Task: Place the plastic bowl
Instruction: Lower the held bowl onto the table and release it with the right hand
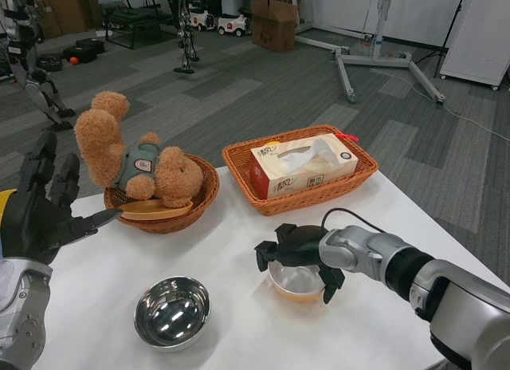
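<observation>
Plastic bowl (296, 284) sits on the white desk (239, 338) toward its near right side, gripped from above by the right hand (296, 254), fingers curled over its rim. Steel bowl (171, 312) stands near the front edge. Left hand (40, 213) is raised at the left edge, fingers spread, holding nothing.

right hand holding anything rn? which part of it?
Right hand grips the plastic bowl from above, fingers curled over its rim. Whether the bowl rests on the table can't be told. Left hand holds nothing.
</observation>
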Controlling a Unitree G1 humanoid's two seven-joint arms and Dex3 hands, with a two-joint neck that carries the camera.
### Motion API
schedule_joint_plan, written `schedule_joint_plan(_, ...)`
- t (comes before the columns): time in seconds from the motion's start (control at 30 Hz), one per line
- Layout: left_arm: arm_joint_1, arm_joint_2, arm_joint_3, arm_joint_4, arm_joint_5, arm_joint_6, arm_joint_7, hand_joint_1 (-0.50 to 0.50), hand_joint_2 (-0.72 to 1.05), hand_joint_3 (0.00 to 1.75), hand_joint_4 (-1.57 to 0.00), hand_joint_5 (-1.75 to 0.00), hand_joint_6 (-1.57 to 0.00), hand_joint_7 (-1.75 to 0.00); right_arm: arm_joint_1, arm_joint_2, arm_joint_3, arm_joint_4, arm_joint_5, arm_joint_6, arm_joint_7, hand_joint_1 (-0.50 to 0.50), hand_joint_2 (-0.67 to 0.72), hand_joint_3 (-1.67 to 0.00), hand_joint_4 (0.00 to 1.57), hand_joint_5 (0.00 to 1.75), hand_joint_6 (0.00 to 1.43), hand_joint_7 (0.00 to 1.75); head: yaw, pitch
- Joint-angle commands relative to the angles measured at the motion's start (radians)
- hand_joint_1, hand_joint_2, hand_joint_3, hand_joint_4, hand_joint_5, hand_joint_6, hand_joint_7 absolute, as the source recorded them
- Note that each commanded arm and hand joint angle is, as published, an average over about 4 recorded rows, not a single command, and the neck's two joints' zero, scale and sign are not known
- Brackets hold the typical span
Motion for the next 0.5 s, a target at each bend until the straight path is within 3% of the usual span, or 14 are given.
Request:
schedule_joint_plan(0.03,0.009,-0.004,0.000,0.008,-0.013,-0.010,-0.001,-0.50,0.43,0.00,0.00,0.00,0.00,0.00,0.022,0.008,-0.003,-0.020,-0.034,0.010,-0.002,-0.40,-0.51,-1.43,0.05,1.65,0.00,1.17,0.001,0.000)
schedule_joint_plan(0.33,0.009,-0.002,-0.002,0.011,-0.017,-0.011,-0.001,-0.50,0.43,0.00,0.00,0.00,0.00,0.00,0.037,0.016,-0.012,-0.022,-0.049,0.027,-0.002,-0.46,-0.54,-1.43,0.06,1.65,0.00,0.98,0.000,0.001)
schedule_joint_plan(0.5,0.009,-0.002,-0.004,0.013,-0.019,-0.011,-0.001,-0.50,0.43,0.00,0.00,0.00,0.00,0.00,0.043,0.020,-0.012,-0.021,-0.049,0.039,-0.002,-0.46,-0.54,-1.43,0.06,1.65,0.00,0.98,0.000,0.000)
